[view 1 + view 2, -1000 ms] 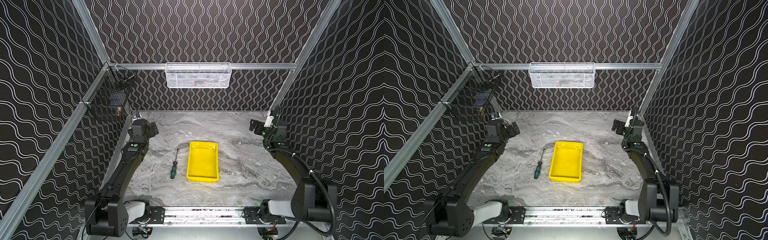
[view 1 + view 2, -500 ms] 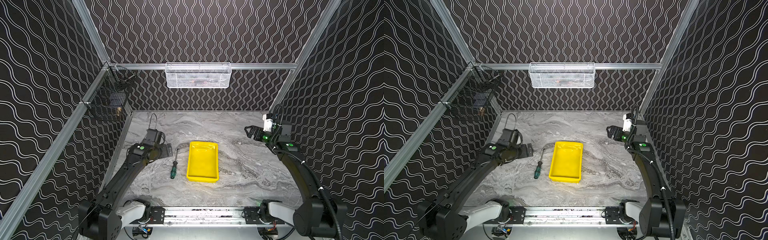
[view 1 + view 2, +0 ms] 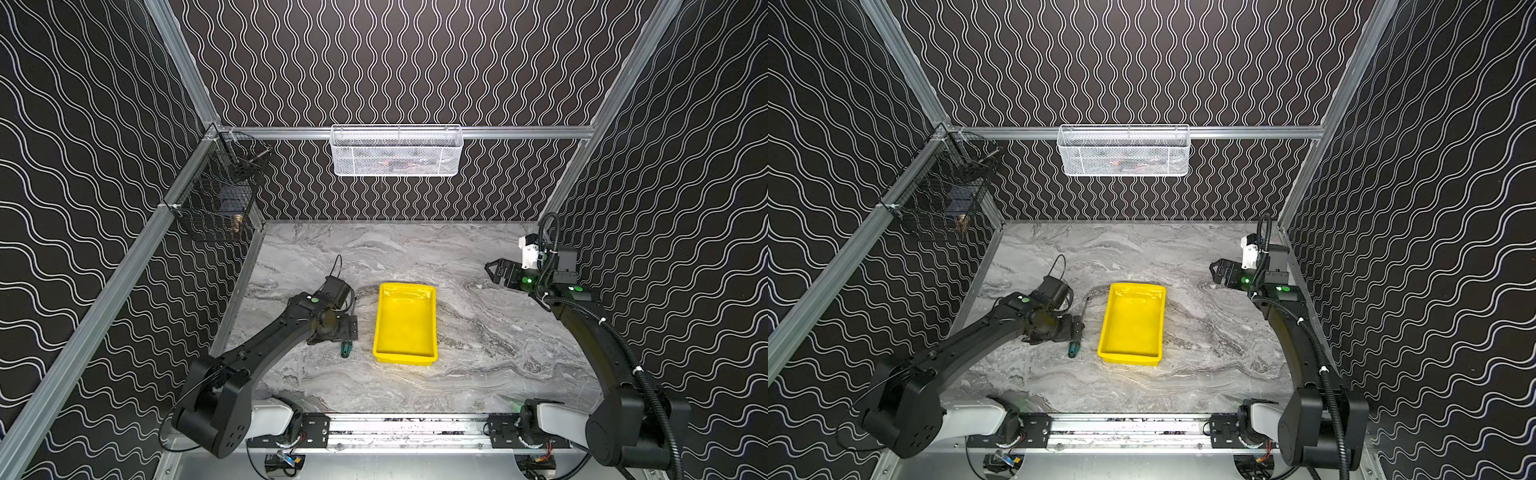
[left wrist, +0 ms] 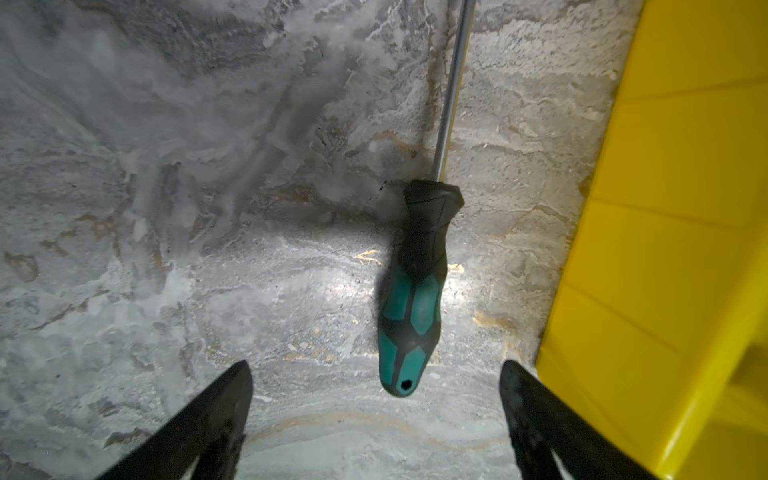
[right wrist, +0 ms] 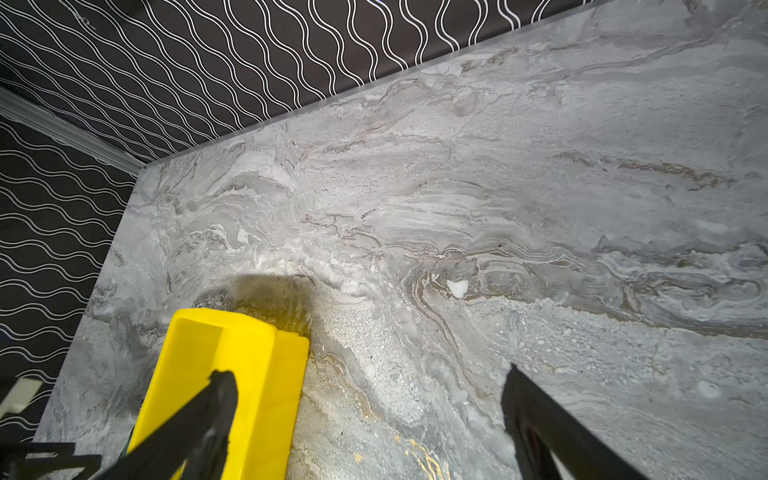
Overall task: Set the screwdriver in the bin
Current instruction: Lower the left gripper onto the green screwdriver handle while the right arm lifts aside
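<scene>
The screwdriver point(image 4: 411, 299) lies flat on the marble table, its green-and-black handle toward the front and its thin shaft pointing back. It runs alongside the left wall of the yellow bin point(image 3: 405, 324), which is empty. My left gripper point(image 3: 351, 329) hovers low over the handle and hides most of the tool in the top left view; the handle's butt point(image 3: 1073, 348) shows, and in the top right view the shaft too. In the left wrist view the left gripper point(image 4: 375, 365) is open and the butt lies just ahead of the gap, untouched. My right gripper point(image 3: 494, 270) hangs open and empty at the back right.
A white mesh basket point(image 3: 397, 151) hangs on the back wall. A black wire basket point(image 3: 216, 199) hangs on the left wall. The bin's wall point(image 4: 665, 208) stands close beside one left finger. Bare marble point(image 5: 457, 208) stretches ahead of the right gripper point(image 5: 368, 372).
My left arm has swung from the left wall down and toward the centre, over the screwdriver's handle. The right gripper has shifted slightly inward from the right wall. Screwdriver and bin have not moved.
</scene>
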You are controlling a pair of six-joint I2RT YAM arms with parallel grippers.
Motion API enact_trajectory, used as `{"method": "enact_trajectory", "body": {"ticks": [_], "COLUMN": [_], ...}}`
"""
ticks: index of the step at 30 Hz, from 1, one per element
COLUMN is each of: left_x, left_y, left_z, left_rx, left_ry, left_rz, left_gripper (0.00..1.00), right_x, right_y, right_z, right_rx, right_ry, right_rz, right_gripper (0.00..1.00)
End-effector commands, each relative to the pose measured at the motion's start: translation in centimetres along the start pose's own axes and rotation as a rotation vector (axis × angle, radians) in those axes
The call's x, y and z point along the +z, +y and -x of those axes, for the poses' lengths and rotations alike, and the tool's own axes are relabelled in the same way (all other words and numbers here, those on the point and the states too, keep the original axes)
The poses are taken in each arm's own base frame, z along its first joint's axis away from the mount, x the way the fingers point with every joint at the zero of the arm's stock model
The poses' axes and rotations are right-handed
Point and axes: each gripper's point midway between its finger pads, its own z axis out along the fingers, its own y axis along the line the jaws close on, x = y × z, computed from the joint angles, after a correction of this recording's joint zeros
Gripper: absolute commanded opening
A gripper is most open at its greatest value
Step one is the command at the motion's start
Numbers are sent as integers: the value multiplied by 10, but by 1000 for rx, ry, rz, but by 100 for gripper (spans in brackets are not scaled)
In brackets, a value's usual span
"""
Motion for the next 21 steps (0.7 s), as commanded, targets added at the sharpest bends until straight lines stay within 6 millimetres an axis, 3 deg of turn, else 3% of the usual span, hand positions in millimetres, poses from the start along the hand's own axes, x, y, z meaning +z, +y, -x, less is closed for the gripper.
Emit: {"method": "enact_trajectory", "body": {"ticks": [1, 21], "left_x": [10, 48], "left_y": [-12, -12], "left_z": [3, 2], "left_rx": [-7, 36], "left_ry": [2, 57], "left_rz": [-49, 2], "left_gripper": [91, 66], "right_x": [3, 14], "right_y": [5, 13], "right_z": [0, -10], "right_rx": [-11, 27], "right_ry": [8, 40], "right_rz": [31, 118], "right_gripper": [99, 99]}}
